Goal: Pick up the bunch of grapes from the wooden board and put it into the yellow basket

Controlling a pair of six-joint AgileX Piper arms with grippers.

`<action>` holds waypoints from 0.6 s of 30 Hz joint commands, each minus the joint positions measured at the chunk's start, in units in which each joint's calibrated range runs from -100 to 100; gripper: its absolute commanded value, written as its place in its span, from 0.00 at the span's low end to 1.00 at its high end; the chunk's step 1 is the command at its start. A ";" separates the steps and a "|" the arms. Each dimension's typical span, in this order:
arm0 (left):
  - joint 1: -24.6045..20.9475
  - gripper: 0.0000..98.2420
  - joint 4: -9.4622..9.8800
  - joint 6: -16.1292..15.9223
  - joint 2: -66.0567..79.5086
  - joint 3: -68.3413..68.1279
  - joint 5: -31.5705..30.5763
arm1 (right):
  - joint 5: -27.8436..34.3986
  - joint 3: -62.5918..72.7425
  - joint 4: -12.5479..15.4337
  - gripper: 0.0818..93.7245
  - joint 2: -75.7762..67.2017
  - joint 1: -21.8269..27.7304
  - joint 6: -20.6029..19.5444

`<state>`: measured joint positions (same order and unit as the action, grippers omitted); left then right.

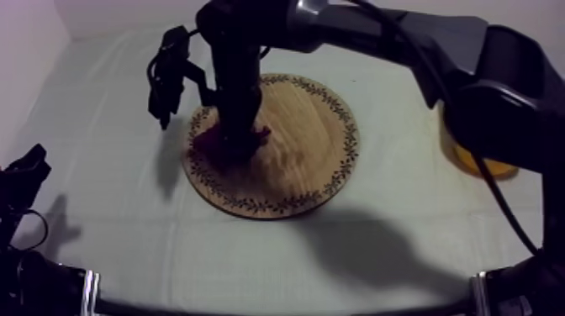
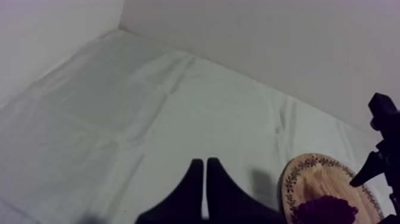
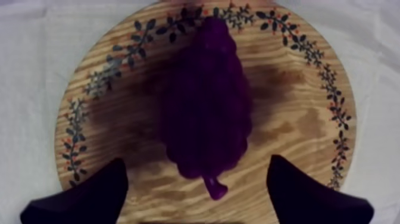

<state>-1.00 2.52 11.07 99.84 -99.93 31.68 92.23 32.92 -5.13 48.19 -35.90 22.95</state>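
Grapes are lying on the wooden board. My right gripper hangs right over them, fingers spread wide, one each side, not touching. The yellow basket sits beside the board, partly behind my right arm. My left gripper is over bare cloth, fingers pressed together.

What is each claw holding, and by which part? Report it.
Nothing is held. The right claw is open, straddling the grapes on the board without touching them. The left claw is shut, empty.
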 commanded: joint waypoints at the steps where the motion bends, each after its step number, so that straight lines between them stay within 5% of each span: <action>1: 0.02 0.00 -0.01 -0.01 -0.02 0.04 0.00 | 0.21 1.71 -0.27 0.72 1.62 0.00 0.01; 12: 0.02 0.00 -0.01 -0.01 -0.02 0.04 0.00 | 0.25 7.72 -1.09 0.71 8.40 -0.20 -0.34; 18: 0.02 0.00 -0.01 -0.01 -0.02 0.04 0.00 | 0.34 9.51 -1.33 0.61 10.20 -0.24 -0.32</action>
<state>-1.00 2.52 11.07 99.84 -99.93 31.68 92.42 42.35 -6.39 58.25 -36.13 22.61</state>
